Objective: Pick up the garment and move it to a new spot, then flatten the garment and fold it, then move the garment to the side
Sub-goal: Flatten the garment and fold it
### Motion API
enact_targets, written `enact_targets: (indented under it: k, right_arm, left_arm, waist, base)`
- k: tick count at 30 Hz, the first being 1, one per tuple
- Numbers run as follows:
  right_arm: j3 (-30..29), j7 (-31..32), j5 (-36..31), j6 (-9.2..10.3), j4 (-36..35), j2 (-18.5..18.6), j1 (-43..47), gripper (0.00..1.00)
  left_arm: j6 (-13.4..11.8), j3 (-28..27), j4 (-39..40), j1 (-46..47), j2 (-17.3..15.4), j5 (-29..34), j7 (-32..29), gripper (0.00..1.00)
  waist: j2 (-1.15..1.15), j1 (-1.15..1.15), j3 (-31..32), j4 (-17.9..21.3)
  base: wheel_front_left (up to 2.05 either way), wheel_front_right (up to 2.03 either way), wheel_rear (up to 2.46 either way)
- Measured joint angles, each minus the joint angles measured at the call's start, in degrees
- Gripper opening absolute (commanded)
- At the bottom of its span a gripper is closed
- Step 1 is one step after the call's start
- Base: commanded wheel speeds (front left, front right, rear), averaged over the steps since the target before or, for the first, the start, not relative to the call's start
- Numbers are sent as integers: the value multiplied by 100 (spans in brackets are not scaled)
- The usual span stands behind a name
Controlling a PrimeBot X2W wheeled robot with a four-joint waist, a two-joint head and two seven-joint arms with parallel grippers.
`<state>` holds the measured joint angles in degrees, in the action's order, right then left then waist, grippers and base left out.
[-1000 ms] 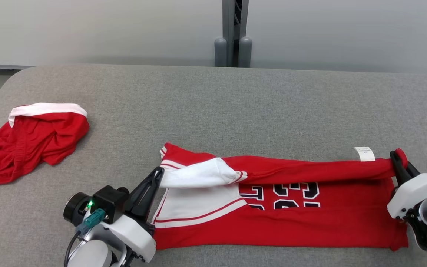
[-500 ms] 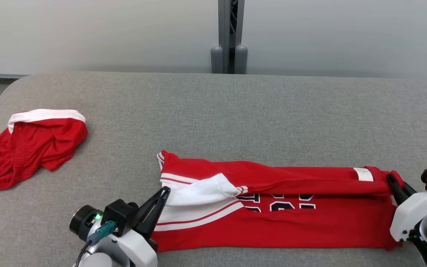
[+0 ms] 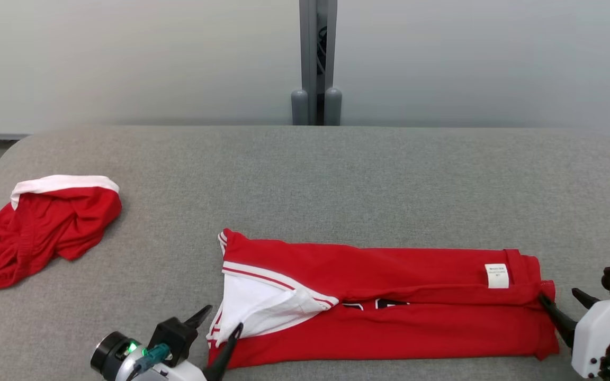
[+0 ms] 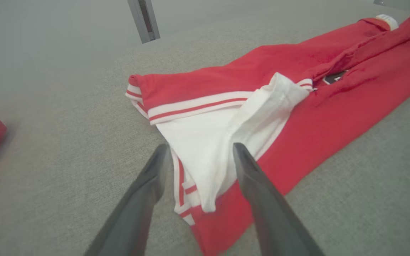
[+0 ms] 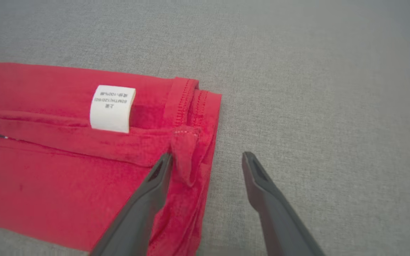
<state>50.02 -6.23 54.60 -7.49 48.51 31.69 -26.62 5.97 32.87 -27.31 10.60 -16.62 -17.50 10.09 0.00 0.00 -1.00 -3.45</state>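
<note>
- While a crumpled red-and-white cloth heap (image 3: 40, 227) sits at the grey fabric table's (image 3: 305, 174) far left, the left gripper (image 3: 224, 316) stands with jaws parted, gripping nothing.
- A folded red jersey with white sleeve trim (image 3: 389, 328) lies flat along the near edge (white care label (image 3: 496, 275) upward).
- Beside the jersey's right end, the right gripper (image 3: 558, 294), jaws parted, holds nothing.

Red garment (image 3: 389, 275) with white, red-striped trim on grey table (image 3: 337, 174).
</note>
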Motion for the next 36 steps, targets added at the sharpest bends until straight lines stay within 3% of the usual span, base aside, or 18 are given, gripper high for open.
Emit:
enact_targets:
  k: [4, 7, 13, 17, 22, 25, 31, 36]
  right_arm:
    - [105, 112, 248, 0, -192, 274, -3, 100]
    - [-46, -144, 388, 0, -148, 393, -91, 100]
    - [-670, -805, 709, -1, -193, 182, -218, 100]
    - [-1389, -873, 389, 0, -541, 34, -170, 100]
    - [-2805, -891, -548, 0, -1203, -413, 447, 100]
    - [-3470, -892, -979, 0, -1586, -835, 855, 100]
    - [-4199, -891, -1525, 0, -1846, -1471, 1504, 100]
    - [-4408, -891, -1635, 0, -1875, -1790, 1764, 100]
  left_arm:
    - [2, 62, -103, -104, -18, -100, -224, 100]
    - [-18, 32, -55, -103, -25, -151, -202, 100]
    - [-331, -311, 133, -35, 120, -347, 168, 100]
    - [-627, -695, 310, 127, 291, -465, 415, 100]
    - [-911, -1160, 560, 170, 521, -432, 481, 100]
    - [-957, -1499, 815, 129, 697, -299, 482, 100]
    - [-943, -2087, 1100, -224, 1057, 124, 488, 100]
    - [-855, -2393, 1207, -508, 1272, 465, 489, 100]
  waist:
    - [0, 0, 118, 72]
    - [0, 0, 166, 120]
    - [0, 0, 230, 197]
    - [0, 0, 230, 265]
    - [0, 0, 205, 357]
    - [0, 0, 182, 416]
    - [0, 0, 136, 510]
    - [0, 0, 105, 557]
  base:
    - [0, 0, 0]
    - [0, 0, 0]
    - [0, 0, 0]
    - [0, 0, 0]
    - [0, 0, 0]
    - [0, 0, 0]
    - [0, 0, 0]
    - [0, 0, 0]
